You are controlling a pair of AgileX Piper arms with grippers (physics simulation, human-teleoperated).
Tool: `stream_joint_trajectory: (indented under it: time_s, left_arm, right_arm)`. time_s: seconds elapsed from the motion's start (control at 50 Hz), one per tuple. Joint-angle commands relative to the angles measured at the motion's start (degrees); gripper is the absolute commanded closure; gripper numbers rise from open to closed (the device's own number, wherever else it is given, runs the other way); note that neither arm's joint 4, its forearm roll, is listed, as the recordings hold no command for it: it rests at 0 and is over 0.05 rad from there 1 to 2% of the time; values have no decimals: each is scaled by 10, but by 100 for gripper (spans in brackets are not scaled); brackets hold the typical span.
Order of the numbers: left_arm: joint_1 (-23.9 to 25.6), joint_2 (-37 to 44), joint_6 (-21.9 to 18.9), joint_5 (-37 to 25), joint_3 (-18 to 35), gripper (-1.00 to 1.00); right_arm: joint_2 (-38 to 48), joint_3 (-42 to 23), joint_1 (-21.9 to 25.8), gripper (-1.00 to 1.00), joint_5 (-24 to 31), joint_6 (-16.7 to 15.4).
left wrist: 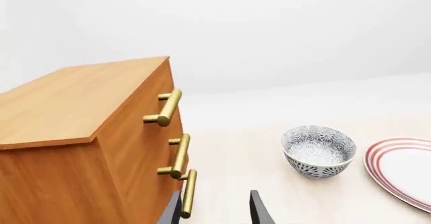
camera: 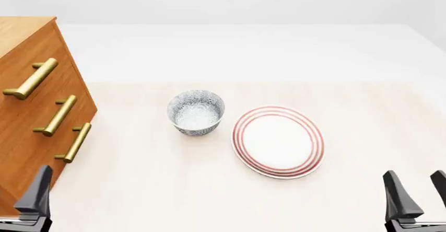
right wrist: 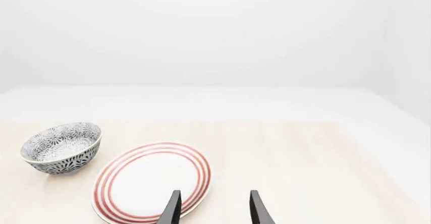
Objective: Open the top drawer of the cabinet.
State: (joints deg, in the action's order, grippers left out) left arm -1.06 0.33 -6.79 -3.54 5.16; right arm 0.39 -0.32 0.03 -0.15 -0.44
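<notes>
Bare simulated tabletop (camera: pixel 209 190), blank white backdrop

Patterned bowl (camera: pixel 196 112) (blue-white), red-ringed plate (camera: pixel 279 141) beside it, pale table (camera: pixel 174 190)

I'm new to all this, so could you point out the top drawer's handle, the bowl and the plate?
top drawer handle (camera: pixel 31 78), front view, middle of the brass bar.
bowl (camera: pixel 196 112), front view, its patterned inside.
plate (camera: pixel 278 141), front view, its white middle.
</notes>
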Motion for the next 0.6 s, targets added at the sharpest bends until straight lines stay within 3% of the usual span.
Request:
stream_joint_trajectory:
  time_s: [0.02, 0.2, 0.46, 0.52, 0.6]
  left_arm:
    - [-4, 19, -83, -33, 35, -100]
    - [19, 31, -148, -41, 74, -100]
    - [8, 72, -217, -36, 107, -100]
    - [1, 80, -257, -44, 116, -100]
    - [4, 85, -278, -52, 130, -100]
  right_arm:
    - [-2, -1, 0, -100, 2, 0]
    - [-3, -4, 0, -100, 7, 0]
    - [-3, -5, 0, -100, 8, 0]
    - [-3, -5, 0, -100, 8, 0]
    - [-3, -5, 0, -100, 7, 0]
